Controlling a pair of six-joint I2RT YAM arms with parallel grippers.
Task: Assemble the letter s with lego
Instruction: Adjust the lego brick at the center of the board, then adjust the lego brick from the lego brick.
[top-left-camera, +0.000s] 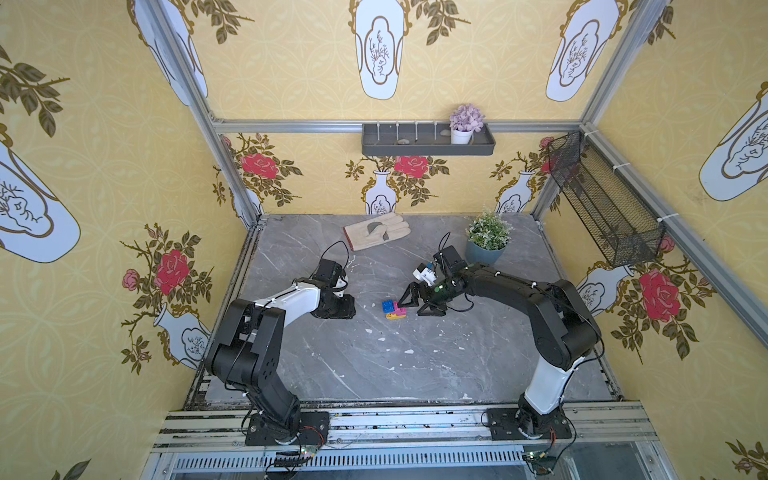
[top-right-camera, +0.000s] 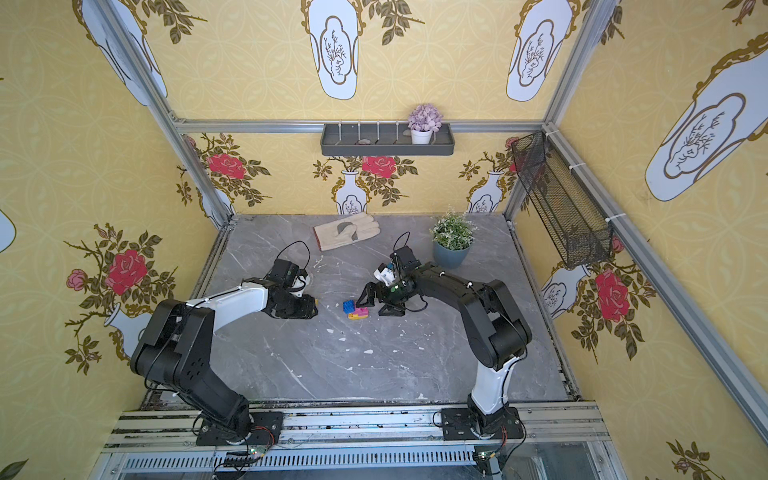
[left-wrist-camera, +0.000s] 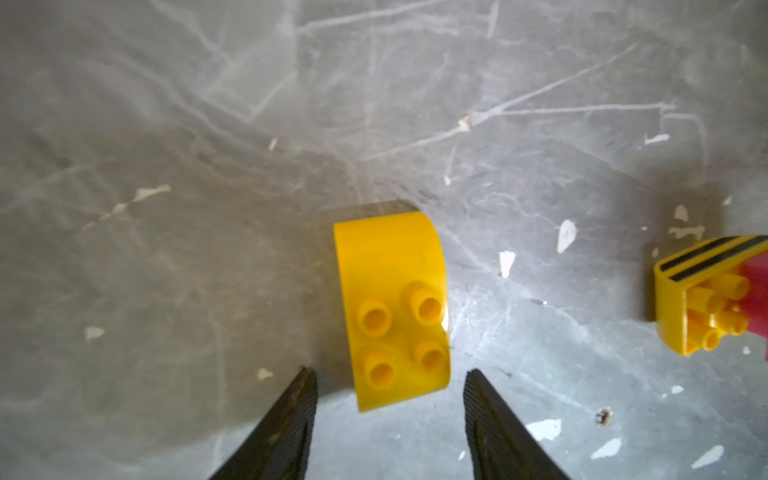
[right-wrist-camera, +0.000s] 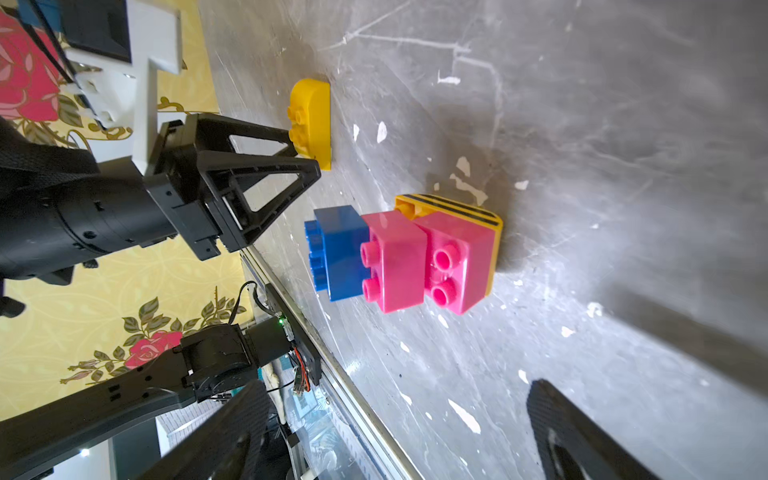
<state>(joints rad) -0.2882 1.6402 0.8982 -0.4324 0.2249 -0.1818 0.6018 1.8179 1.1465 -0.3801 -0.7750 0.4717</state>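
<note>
Jaws of left gripper (left-wrist-camera: 390, 371) apart, tips flanking the stud end of a loose yellow brick (left-wrist-camera: 392, 307), gaps both sides; nothing gripped. Brick lies on the table (left-wrist-camera: 166, 124), left of the cluster (right-wrist-camera: 399, 257) and clear of it. Blue, two pink and striped yellow are joined there, mid-table. Just right of it, right gripper (right-wrist-camera: 399, 386) wide open, empty.

Loose brick (left-wrist-camera: 392, 307) lies apart, seemingly left of joined bricks (right-wrist-camera: 399, 257).

Loose yellow brick (left-wrist-camera: 392, 307) lies apart from joined cluster (right-wrist-camera: 407, 253).
</note>
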